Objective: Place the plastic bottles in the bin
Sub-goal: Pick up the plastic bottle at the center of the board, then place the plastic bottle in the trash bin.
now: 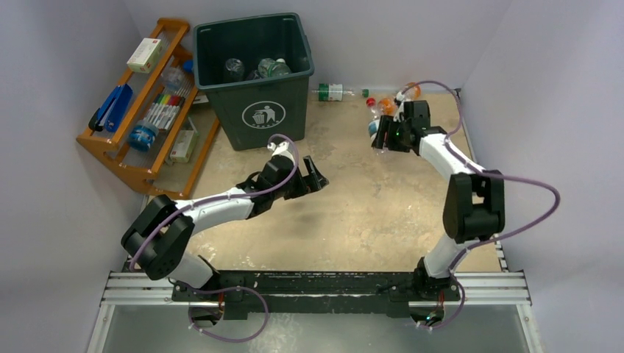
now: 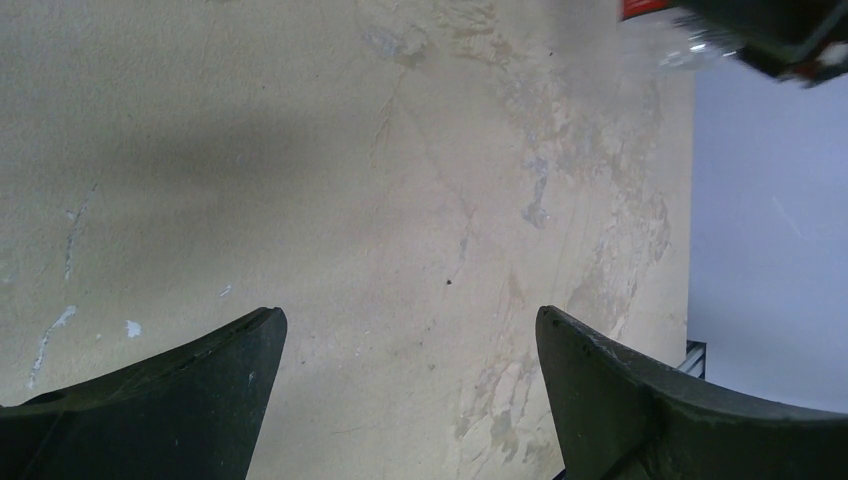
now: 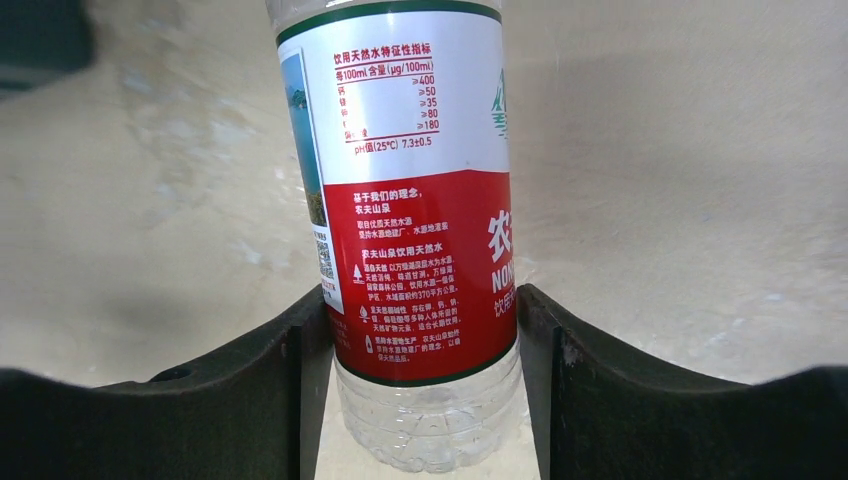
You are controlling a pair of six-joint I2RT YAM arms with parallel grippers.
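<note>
A clear plastic bottle (image 3: 415, 200) with a red and white label stands between the fingers of my right gripper (image 3: 420, 300), which press its sides near the base. From above, that gripper (image 1: 384, 134) is at the back right of the table with the bottle (image 1: 375, 126) in it. Orange bottles (image 1: 388, 105) lie just behind it, and a green-labelled bottle (image 1: 332, 91) lies by the back wall. The dark green bin (image 1: 265, 110) at the back left holds several bottles (image 1: 274, 68). My left gripper (image 1: 316, 176) (image 2: 410, 320) hangs open over bare table, right of the bin's front.
An orange wooden rack (image 1: 140, 110) with markers and boxes leans at the far left beside the bin. Walls close the table at the left, back and right. The held bottle's small red cap (image 1: 371, 101) is near the orange bottles.
</note>
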